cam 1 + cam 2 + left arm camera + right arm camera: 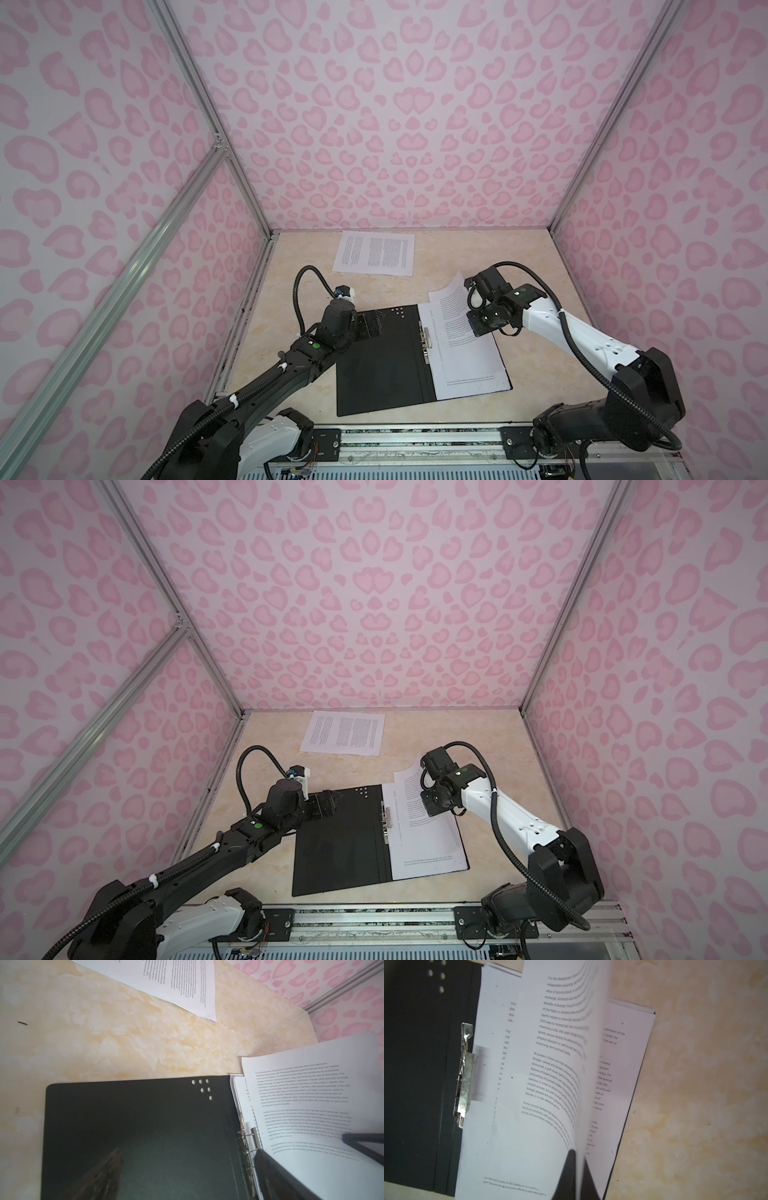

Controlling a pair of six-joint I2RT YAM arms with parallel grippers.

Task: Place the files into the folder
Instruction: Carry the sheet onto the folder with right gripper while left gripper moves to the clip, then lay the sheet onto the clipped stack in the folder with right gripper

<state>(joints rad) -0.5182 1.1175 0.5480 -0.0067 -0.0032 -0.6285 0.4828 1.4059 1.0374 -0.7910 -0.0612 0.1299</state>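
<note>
The beige marbled table [478, 249] filled the floor of the pink-patterned booth. Right in the middle of it the folder [382, 361] lay wide open, black inside facing up, plain in both top views. On its right half sat a stack of pages [469, 365], white with dense black print, tucked against the spine and covering that half almost to its edge. Well apart from it, up by the back wall, more loose pages [374, 253] lay flat on the table. Then the action: one lifted page [451, 303] curved up off the stack, its outer edge raised and its inner side lying towards the spine. The right claw [576, 1159] was pressed together on that raised edge, pinching it. The right wrist view showed the dark fingertips closed on the paper, with the sheet bowing away from them. Over on the other side, the left claw [371, 325] was spread wide above the far corner of the bare left cover, gripping nothing. It was not touching the cover. Along the spine the metal clip [426, 336] stood at the stack's inner edge. Smallest of all, six little holes [202, 1087] dotted the cover's far corner near the spine.
</note>
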